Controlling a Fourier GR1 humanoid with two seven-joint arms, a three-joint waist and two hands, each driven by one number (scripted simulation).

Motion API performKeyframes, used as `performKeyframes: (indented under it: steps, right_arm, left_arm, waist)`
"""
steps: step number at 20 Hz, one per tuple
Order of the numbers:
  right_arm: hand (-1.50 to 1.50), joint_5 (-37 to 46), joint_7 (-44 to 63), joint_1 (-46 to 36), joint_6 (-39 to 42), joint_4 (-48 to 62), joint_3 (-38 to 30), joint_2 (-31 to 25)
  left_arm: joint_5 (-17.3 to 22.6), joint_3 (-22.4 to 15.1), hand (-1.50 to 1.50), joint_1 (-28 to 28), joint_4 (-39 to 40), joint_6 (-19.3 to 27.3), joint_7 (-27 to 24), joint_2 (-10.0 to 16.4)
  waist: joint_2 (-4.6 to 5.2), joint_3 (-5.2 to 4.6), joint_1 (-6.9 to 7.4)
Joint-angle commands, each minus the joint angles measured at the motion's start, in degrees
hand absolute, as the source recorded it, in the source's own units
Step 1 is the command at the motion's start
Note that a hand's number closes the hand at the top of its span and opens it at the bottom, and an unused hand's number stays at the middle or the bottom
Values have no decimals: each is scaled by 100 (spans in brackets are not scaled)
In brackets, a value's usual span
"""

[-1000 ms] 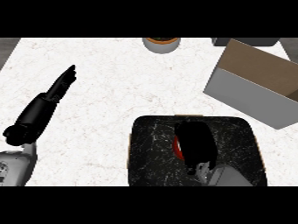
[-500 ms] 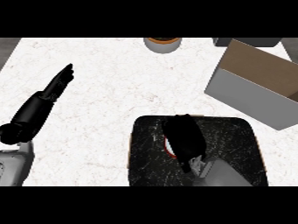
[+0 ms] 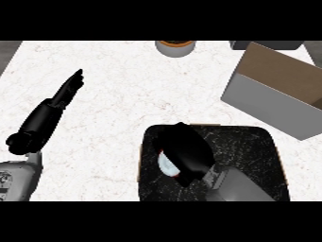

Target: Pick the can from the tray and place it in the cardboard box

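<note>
right hand [image 3: 185,153] curled round pale red-edged can [image 3: 167,164], above black speckled tray [image 3: 257,146] | left hand [image 3: 55,106] open, resting at left | risk: can may slip, or strike wall of brown cardboard box [image 3: 278,90] if carried low

Black speckled stone-look tray [image 3: 261,151], matt cardboard box [image 3: 275,101]

I count hands 2: left hand [image 3: 57,100], right hand [image 3: 186,152] | tray [image 3: 255,147] 1 | can [image 3: 166,164] 1 | cardboard box [image 3: 264,101] 1 | round container [image 3: 175,47] 1
</note>
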Motion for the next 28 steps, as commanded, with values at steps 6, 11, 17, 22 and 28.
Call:
performKeyframes:
  steps: [6,11,17,22,28]
  right_arm:
    - [150,-14,191,-119,201,-1566,-814,-26]
    - [150,-418,1175,-66,353,-2237,-1911,223]
    - [150,-752,1100,-719,55,-1319,-3416,36]
    - [150,-1122,991,-1096,192,-826,-4216,-293]
    - [150,-867,157,-1810,308,1147,-4500,-1178]
  left_arm:
    - [-61,100,0,-51,-100,57,161,-91]
    - [-167,-27,0,91,-75,107,131,-192]
    - [-95,11,0,53,-124,-28,94,-190]
    - [-431,-29,0,-6,91,138,-30,-241]
    - [-135,151,0,-293,175,-166,-25,-144]
  waist:
    - [-15,6,-73]
    - [-28,7,-120]
    - [8,8,-2]
    - [6,7,-25]
    - [36,6,53]
